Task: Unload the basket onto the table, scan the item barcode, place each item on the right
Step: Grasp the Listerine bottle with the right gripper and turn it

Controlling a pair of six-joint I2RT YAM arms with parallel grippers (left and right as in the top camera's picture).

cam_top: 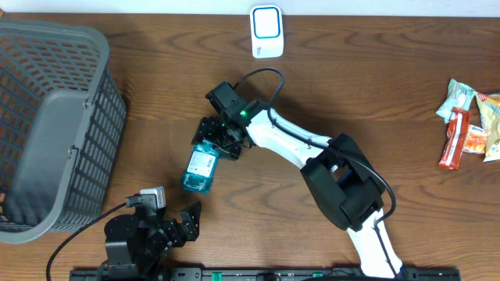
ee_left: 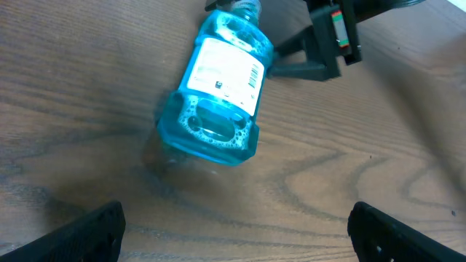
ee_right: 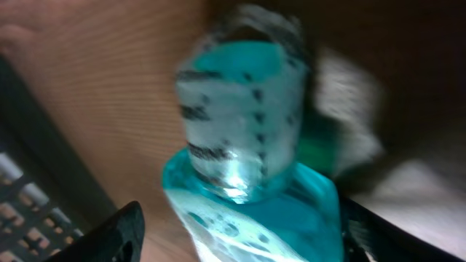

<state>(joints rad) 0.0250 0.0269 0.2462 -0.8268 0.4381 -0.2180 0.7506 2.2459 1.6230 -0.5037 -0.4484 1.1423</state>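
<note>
R gripper (cam_top: 218, 141) jaws part-open astride neck of mouthwash bottle (cam_top: 201, 166) lying left of centre, no clamp yet; L gripper (cam_top: 186, 223) wide open, empty; grip neck squarely, keep barcode (ee_left: 253, 73) facing scanner (cam_top: 266, 31) at far edge.

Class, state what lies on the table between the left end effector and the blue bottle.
Nothing: only bare wooden table separates the left end effector and the blue bottle, clearest in the left wrist view.
</note>
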